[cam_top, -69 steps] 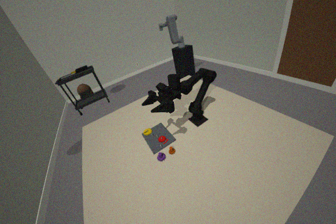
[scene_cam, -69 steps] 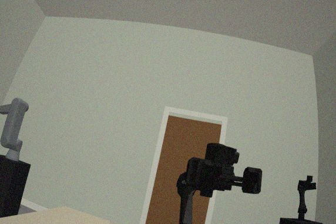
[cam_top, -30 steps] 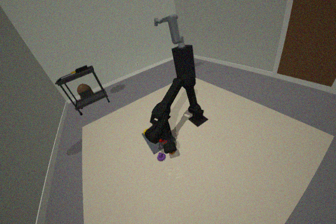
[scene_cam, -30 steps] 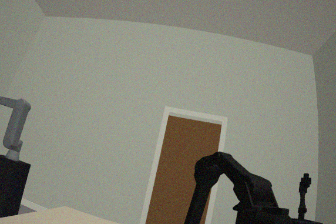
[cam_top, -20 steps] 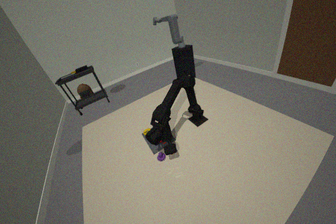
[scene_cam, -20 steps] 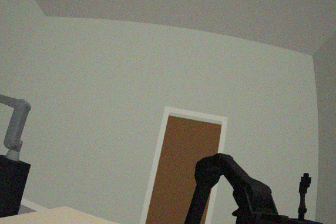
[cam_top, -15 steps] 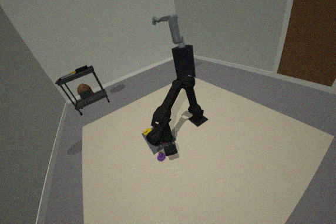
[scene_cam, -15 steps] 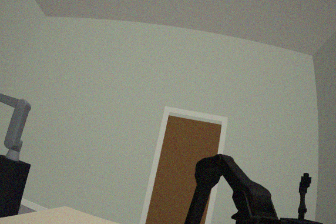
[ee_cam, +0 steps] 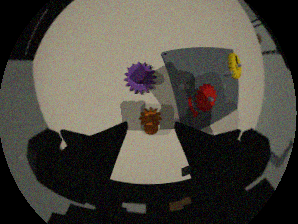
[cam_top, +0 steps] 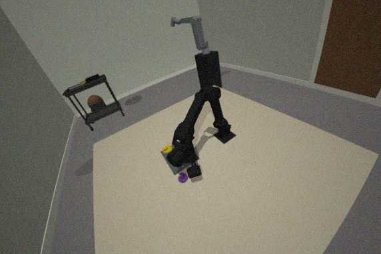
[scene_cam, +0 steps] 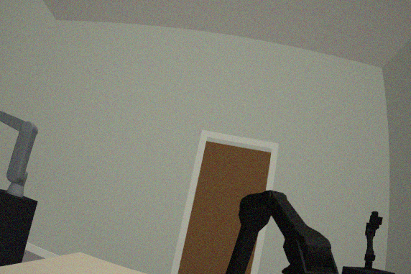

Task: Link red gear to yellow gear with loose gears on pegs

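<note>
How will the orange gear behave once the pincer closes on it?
The orange gear looks rigid, with a toothed rim, so it should hold its shape and may catch or turn slightly against the fingers. It appears small beside the open pincer, so probably light and easily nudged if one finger touches first.

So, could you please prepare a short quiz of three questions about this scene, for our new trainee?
1. True or false: the purple gear stands on the grey board.
2. Multiple choice: which loose gear appears between the open jaws in the wrist view? A) purple B) orange C) green
3. Fill in: the gear with a black mark, already on the board, is ____.

Key: 1 false, on the table beside the board; 2 B; 3 yellow.
</note>
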Available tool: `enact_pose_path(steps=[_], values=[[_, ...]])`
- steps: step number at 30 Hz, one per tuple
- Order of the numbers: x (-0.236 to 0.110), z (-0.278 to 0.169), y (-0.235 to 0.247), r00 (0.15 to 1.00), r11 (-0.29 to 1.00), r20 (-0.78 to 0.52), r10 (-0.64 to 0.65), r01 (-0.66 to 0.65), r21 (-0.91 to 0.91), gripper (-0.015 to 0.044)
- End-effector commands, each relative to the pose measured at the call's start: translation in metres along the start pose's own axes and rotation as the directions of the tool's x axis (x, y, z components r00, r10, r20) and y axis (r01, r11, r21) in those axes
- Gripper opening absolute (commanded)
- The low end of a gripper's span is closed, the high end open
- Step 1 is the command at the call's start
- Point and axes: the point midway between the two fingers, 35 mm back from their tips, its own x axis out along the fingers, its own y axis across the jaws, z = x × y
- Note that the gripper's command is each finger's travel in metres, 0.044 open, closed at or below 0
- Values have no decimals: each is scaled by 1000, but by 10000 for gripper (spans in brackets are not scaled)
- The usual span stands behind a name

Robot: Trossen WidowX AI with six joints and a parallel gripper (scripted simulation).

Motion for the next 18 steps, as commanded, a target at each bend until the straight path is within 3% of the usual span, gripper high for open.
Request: enact_pose_path(steps=[1, 9, 18], values=[[1, -1, 1, 1000, 1000, -4, 4, -3, 4, 282], [1, -1, 1, 1000, 1000, -4, 4, -3, 4, 72], [0, -1, 1, 1000, 1000, -4, 4, -4, 4, 0]])
